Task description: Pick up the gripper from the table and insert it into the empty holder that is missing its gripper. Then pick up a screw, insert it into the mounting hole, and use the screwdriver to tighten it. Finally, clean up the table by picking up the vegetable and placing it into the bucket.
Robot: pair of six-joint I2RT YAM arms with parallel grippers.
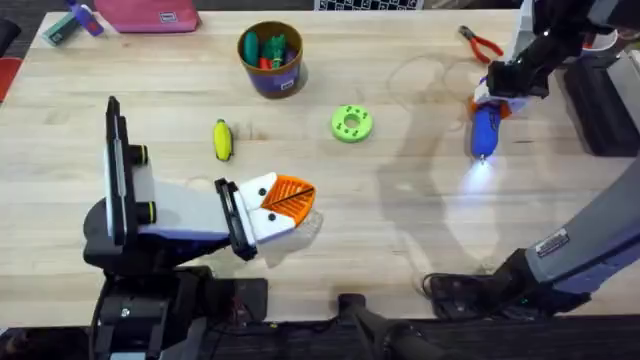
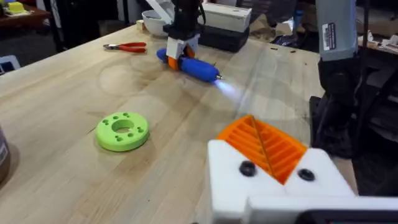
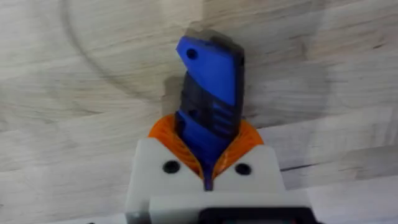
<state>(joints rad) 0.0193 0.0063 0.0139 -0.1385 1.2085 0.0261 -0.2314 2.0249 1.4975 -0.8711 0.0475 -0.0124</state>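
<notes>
My right gripper (image 1: 493,98) (image 3: 208,149) is shut on the blue screwdriver (image 1: 484,130) (image 3: 211,74) at the far right of the table. The screwdriver is held low, and its lit tip casts a glow on the wood. The left wrist view shows the screwdriver (image 2: 193,66) too. My left gripper (image 1: 298,196) (image 2: 260,138) hovers near the front centre, its orange ribbed fingers pressed together with nothing between them. Each white block carries a black screw head (image 2: 247,168). The yellow vegetable (image 1: 222,140) lies left of centre. The blue bucket (image 1: 271,60) stands at the back. A loose gripper piece and an empty holder are out of view.
A green round disc with holes (image 1: 351,123) (image 2: 122,130) lies mid-table. Red-handled pliers (image 1: 480,42) (image 2: 126,46) rest at the back right, and a pink pouch (image 1: 147,14) sits at the back left. A dark box (image 1: 600,100) stands at the right edge.
</notes>
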